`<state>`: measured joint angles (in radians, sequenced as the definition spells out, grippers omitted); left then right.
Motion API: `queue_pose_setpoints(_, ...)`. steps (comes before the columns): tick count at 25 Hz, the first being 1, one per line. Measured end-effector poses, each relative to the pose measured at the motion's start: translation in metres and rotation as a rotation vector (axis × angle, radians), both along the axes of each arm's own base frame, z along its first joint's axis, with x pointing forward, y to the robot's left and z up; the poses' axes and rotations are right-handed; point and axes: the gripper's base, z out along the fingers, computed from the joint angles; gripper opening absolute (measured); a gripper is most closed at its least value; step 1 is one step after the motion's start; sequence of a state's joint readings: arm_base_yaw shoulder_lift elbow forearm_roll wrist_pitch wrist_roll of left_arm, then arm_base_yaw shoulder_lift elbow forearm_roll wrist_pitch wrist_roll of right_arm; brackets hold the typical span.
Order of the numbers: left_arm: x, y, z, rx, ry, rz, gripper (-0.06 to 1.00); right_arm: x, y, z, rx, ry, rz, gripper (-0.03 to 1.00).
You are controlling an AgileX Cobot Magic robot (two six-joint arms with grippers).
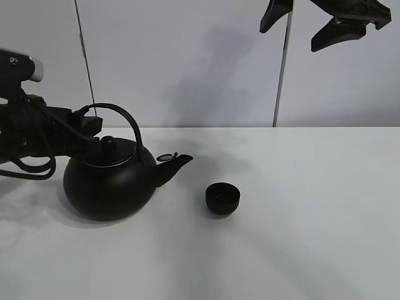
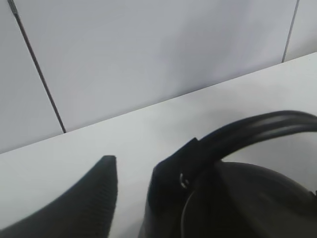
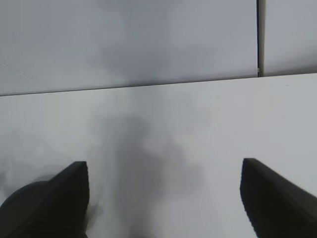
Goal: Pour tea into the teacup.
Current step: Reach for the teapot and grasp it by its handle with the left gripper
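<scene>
The teacup [image 1: 222, 199] sits on the surface [image 1: 312, 237], beyond the kettle [image 1: 109, 181] from the left gripper [image 1: 92, 134], whose grip I cannot tell. The right gripper [image 1: 287, 40], spread and empty, hangs raised, well apart.

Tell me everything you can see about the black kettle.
The kettle is round, black, faintly glossy, with an arched handle, knobbed lid and short spout aimed toward the teacup. It stands upright on the white table, apart from the teacup. The left gripper is at the handle's base; contact is unclear.
</scene>
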<state>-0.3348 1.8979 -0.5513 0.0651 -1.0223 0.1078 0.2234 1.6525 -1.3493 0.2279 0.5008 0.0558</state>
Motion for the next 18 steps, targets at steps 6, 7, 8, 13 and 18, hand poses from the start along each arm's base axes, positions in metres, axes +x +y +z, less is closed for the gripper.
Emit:
queue_pose_setpoints(6,-0.001,-0.002,0.000,0.008,-0.001,-0.036,0.14,0.000,0.000,0.000,0.000,0.000,0.000,0.58)
queue_pose_setpoints(7,-0.001,-0.002,0.000,0.011,-0.002,-0.038,0.14,0.000,0.000,0.000,0.000,0.001,0.000,0.58)
queue_pose_setpoints(8,-0.001,-0.001,0.000,0.011,-0.005,-0.040,0.14,0.000,0.000,0.000,0.000,0.001,0.000,0.58)
queue_pose_setpoints(13,0.002,-0.004,0.001,0.017,-0.015,-0.064,0.14,0.000,0.000,0.000,0.000,0.001,0.000,0.58)
queue_pose_setpoints(18,0.017,-0.012,0.007,0.049,-0.007,-0.098,0.13,0.000,0.000,0.000,0.000,0.001,0.000,0.58)
